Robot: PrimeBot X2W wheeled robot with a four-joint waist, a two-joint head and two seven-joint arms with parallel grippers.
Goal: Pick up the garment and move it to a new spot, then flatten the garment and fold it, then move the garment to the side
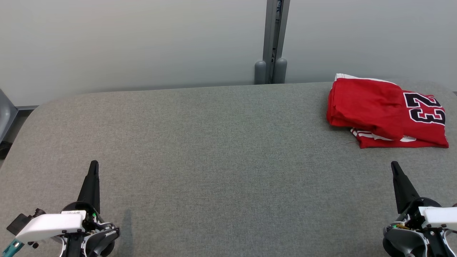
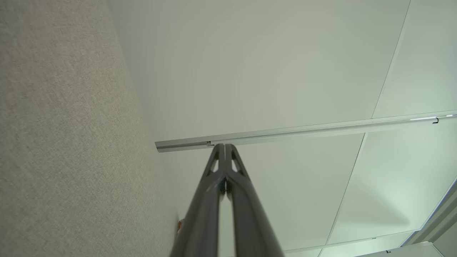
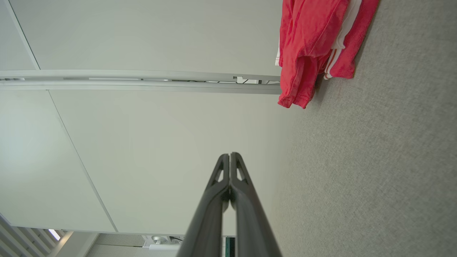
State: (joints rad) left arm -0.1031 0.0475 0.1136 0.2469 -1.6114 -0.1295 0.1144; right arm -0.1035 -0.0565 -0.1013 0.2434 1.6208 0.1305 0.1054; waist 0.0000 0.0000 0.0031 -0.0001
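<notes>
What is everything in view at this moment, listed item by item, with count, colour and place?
garment: one, red with white trim and a black 23, roughly folded, far right of the table
table: one, grey fabric top, across the head view
post: one, grey metal, upright behind the table's far edge
wall panels: several, pale grey-white, behind the table
left gripper: one, dark fingers shut on nothing, lower left over the table
right gripper: one, dark fingers shut on nothing, lower right, apart from the garment
</notes>
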